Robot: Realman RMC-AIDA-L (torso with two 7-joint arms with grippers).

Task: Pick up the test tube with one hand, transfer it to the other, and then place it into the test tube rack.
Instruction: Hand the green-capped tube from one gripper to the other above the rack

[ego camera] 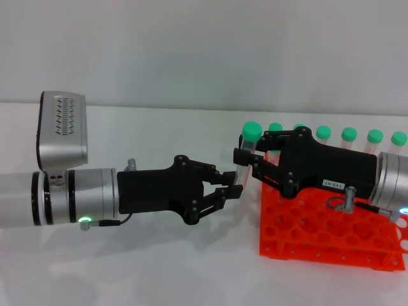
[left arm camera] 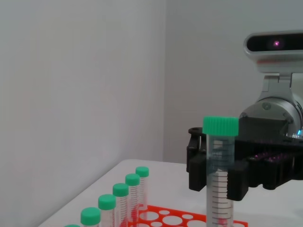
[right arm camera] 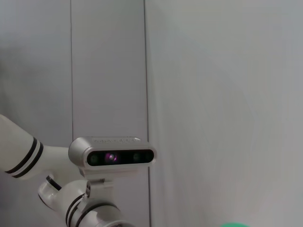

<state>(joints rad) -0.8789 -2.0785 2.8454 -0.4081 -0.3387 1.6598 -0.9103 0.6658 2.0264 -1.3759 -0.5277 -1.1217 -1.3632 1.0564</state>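
Note:
The test tube (ego camera: pixel 250 135), clear with a green cap, stands upright in the air between my two black grippers, left of the orange-red test tube rack (ego camera: pixel 319 233). My right gripper (ego camera: pixel 247 162) reaches in from the right and is shut on the tube just below the cap. Coming from the left, my left gripper (ego camera: pixel 233 182) has its fingers closed against the tube's lower end. In the left wrist view the tube (left arm camera: pixel 220 142) rises upright, with the right gripper's fingers (left arm camera: pixel 239 182) clamped on either side and the rack (left arm camera: pixel 165 218) beneath. Only the cap's edge (right arm camera: pixel 232 224) shows in the right wrist view.
Several more green-capped tubes (ego camera: pixel 349 134) stand in the rack's back row and show as a row of tubes (left arm camera: pixel 120 198) in the left wrist view. The rack sits on a white table (ego camera: pixel 159 268) before a white wall. The left arm's camera housing (ego camera: pixel 62 127) sticks up at far left.

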